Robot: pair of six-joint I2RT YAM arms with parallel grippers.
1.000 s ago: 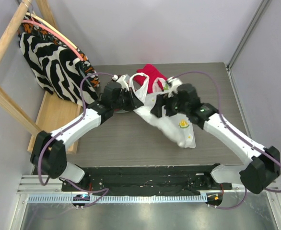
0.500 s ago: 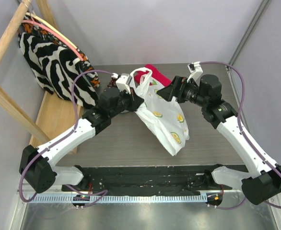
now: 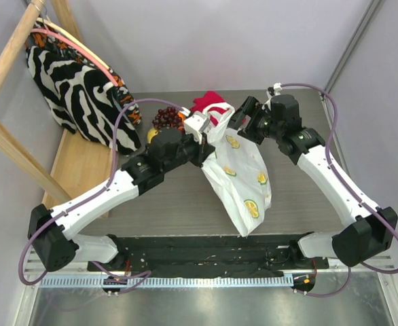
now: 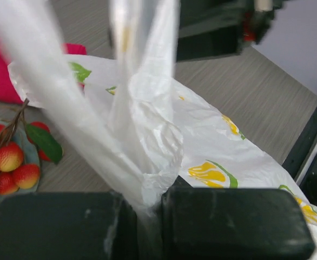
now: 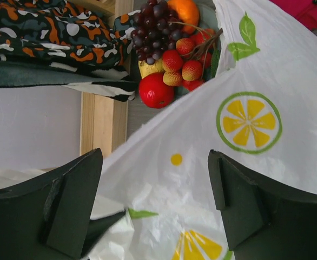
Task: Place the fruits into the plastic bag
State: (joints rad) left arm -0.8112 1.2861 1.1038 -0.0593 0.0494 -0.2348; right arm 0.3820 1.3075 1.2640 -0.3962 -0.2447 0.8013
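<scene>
Reading the left wrist view, I find the left gripper pressed together on a gathered fold of the plastic bag; the film rises out of the pinch and spreads away over the table. The right gripper stands spread wide; printed bag film fills the gap between its fingers, and more film lies bunched beside the finger on the picture's left; I cannot tell whether that finger carries any of it. In the top view the bag hangs between the two grippers, its upper end raised near both, its lower end trailing toward the arm bases. All the fruits sit outside the bag, on the plate at the far left of the table: grape bunch, orange, red apple, yellow fruit and cluster of small red-yellow fruits, packed touching one another. Behind the bag lies the red cloth; the zebra-striped garment hangs on the wooden rack at the left.
</scene>
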